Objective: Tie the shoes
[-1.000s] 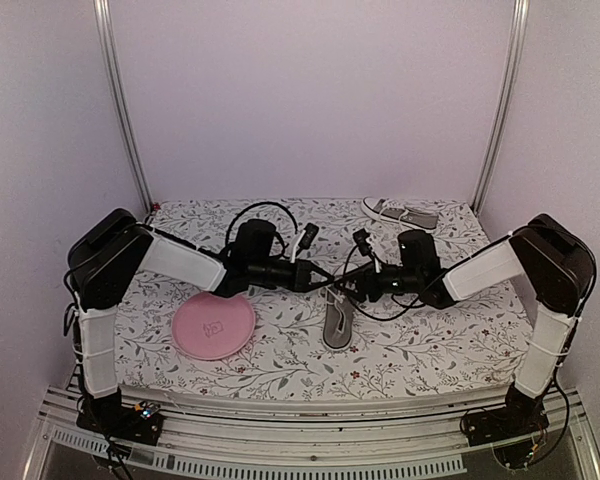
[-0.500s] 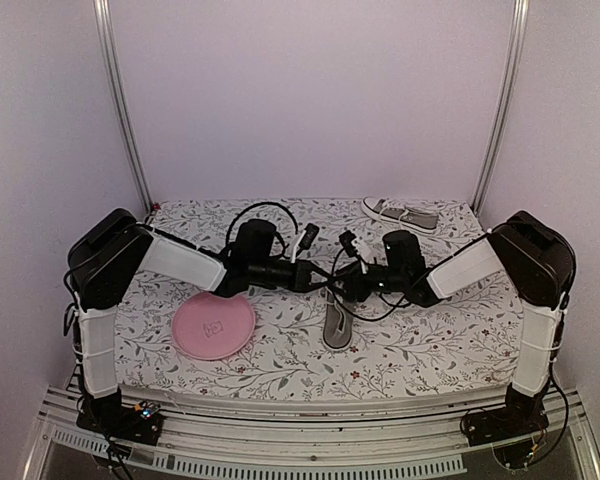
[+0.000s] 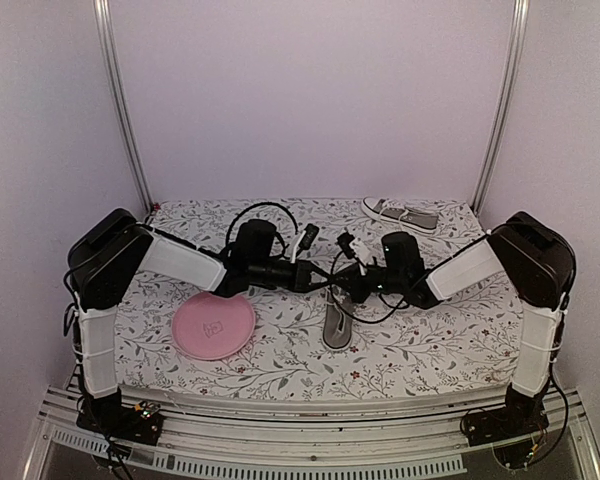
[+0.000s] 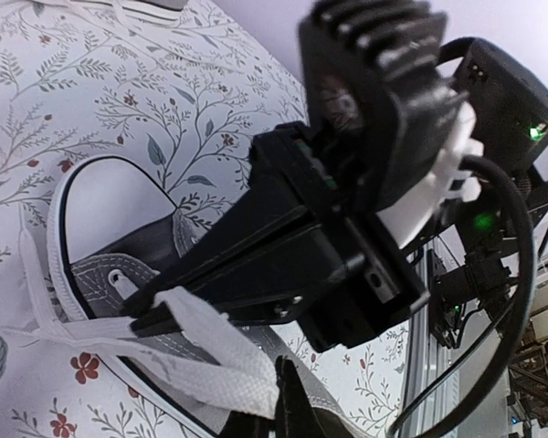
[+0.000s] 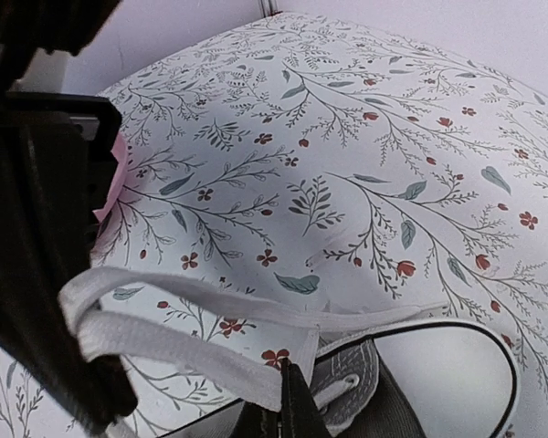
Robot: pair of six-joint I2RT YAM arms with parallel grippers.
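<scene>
One of the shoes [image 3: 337,322], grey with a white toe cap, lies at the middle of the table, and both grippers meet just above its laced end. My left gripper [image 4: 288,401] is shut on a flat white lace [image 4: 210,351]. My right gripper [image 5: 288,401] is shut on a loop of white lace [image 5: 173,351] just above the shoe's eyelets [image 5: 352,383]. In the left wrist view the right gripper's black fingers [image 4: 219,274] clamp that lace a short way from my left tips. The other shoe [image 3: 401,214] lies at the back right.
A round pink plate [image 3: 213,327] sits front left of the shoe on the flowered tablecloth [image 3: 430,340]. Black cables [image 3: 265,212] arc over the left wrist. Metal frame posts [image 3: 500,100] stand at the back corners.
The right arm has slid left until its gripper meets the left one over the shoe, and its jaws have closed on the lace. The left arm has held still.
</scene>
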